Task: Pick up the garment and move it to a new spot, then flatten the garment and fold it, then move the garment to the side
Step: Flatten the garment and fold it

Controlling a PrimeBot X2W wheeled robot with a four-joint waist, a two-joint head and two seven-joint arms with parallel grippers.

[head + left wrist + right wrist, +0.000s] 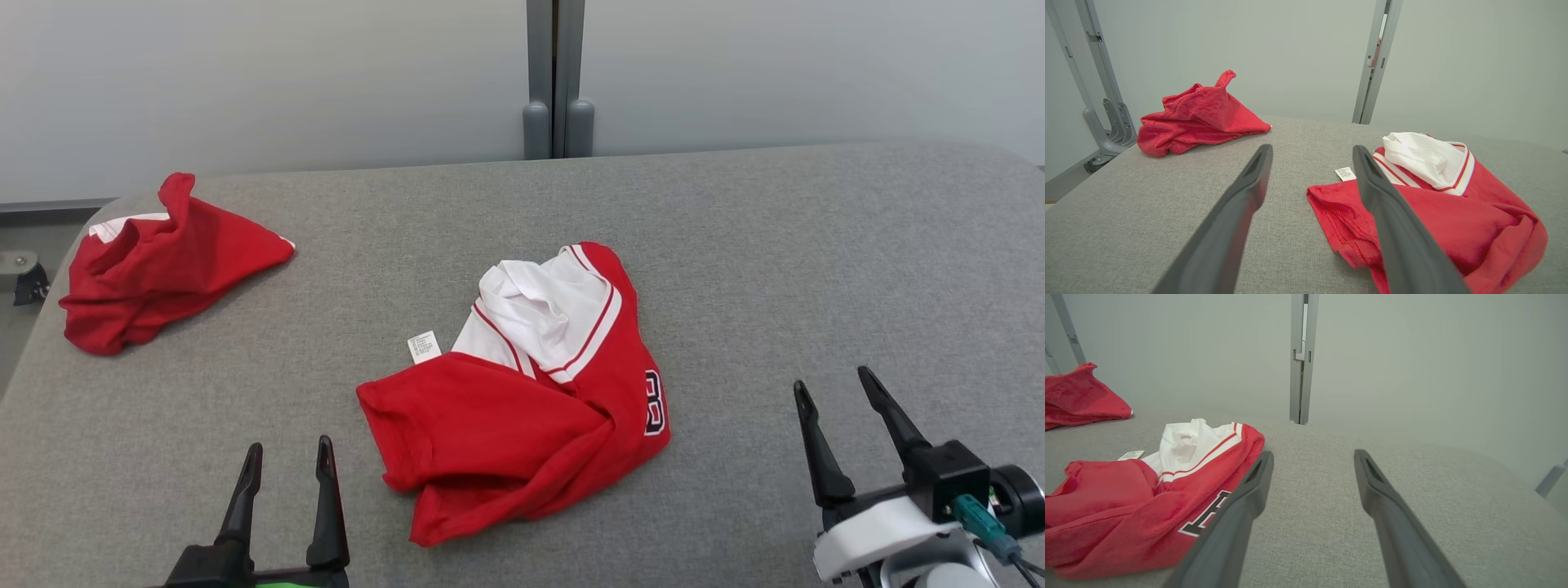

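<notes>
A crumpled red and white garment point(522, 392) with a dark letter patch and a white label lies in the middle of the grey table point(735, 245). It also shows as the garment point(1433, 204) in the left wrist view and the garment point(1147, 498) in the right wrist view. My left gripper point(290, 456) stands open at the lower left, short of the garment's left edge, holding nothing. My right gripper point(834, 385) is open at the lower right, apart from the garment's right side, with nothing between its fingers.
A second red garment point(155, 265) lies bunched near the table's far left corner, seen also as the red garment point(1196, 116). A grey post point(558, 82) stands behind the table's far edge against a pale wall. Bare table spreads to the right.
</notes>
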